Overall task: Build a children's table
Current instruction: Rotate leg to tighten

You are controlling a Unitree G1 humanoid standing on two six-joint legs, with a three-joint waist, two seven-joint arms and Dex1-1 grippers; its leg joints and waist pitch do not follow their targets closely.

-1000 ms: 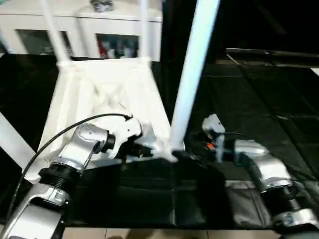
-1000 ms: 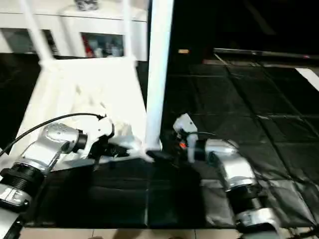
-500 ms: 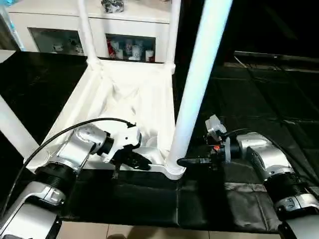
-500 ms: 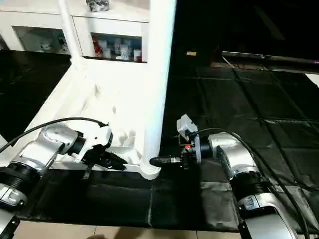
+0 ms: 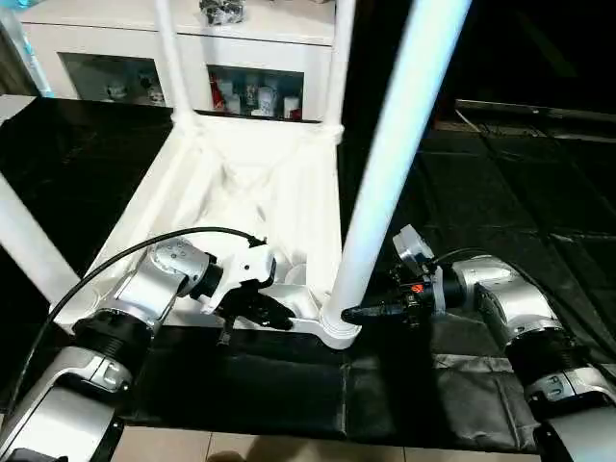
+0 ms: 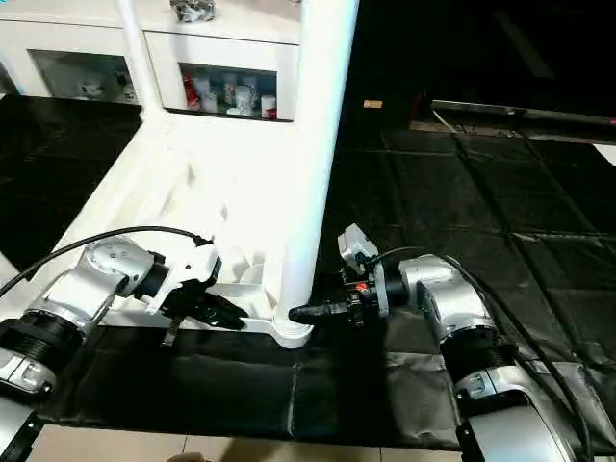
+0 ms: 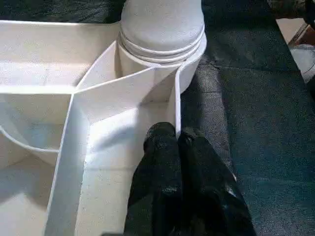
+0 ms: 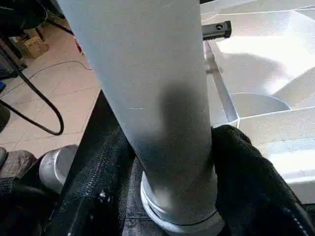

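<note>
Black matting underlies the upturned children's table; right gripper straddles the near leg in its wrist view, left gripper pinched closed on a rib at 9 o'clock.

Black mat on pale tiles — white glass-doored cabinet behind.

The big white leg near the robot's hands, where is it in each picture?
Left eye view: near leg rises slanted right of centre.
Right eye view: near leg stands centre, nearly upright.
Left wrist view: its base, top centre.
Right wrist view: it stands between two black fingers.
Shared landmark: the corner socket holding it.
</note>
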